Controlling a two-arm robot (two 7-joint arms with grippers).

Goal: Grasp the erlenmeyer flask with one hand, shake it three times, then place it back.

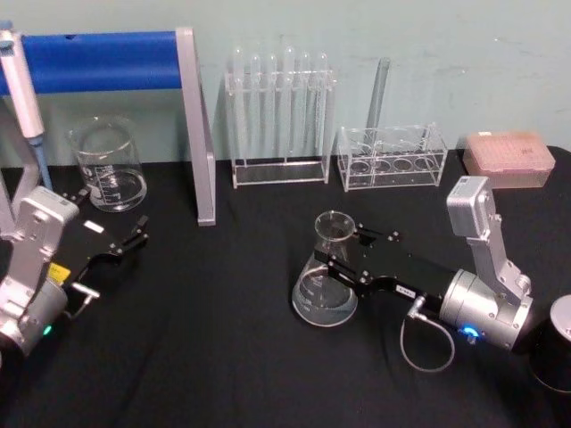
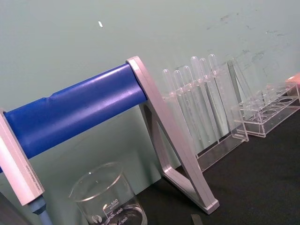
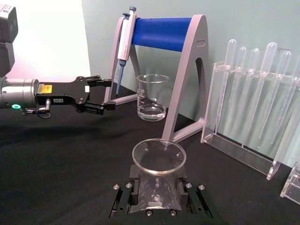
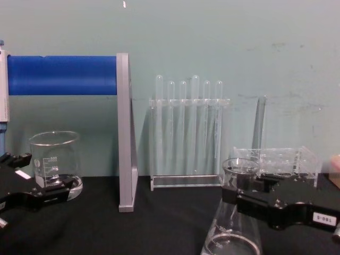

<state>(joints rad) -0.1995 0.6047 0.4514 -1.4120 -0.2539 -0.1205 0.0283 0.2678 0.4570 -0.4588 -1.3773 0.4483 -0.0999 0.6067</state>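
Observation:
The erlenmeyer flask (image 1: 326, 287) stands upright on the black table, right of centre. It is clear glass with a wide base and a flared rim (image 3: 158, 157). My right gripper (image 1: 344, 252) reaches in from the right, one finger on each side of the neck, and looks shut on it. The chest view shows the flask (image 4: 234, 236) with the right gripper (image 4: 240, 197) clamped just under the rim. My left gripper (image 1: 136, 234) hovers open at the left, well apart from the flask and near the beaker; it also shows in the right wrist view (image 3: 108, 94).
A glass beaker (image 1: 109, 165) stands back left under a blue-barred pipette stand (image 1: 107, 61) that holds a pipette (image 1: 22, 89). Two clear tube racks (image 1: 278, 116) (image 1: 393, 156) and a pink tip box (image 1: 508, 156) line the back. A dark object (image 1: 558, 348) sits at the right edge.

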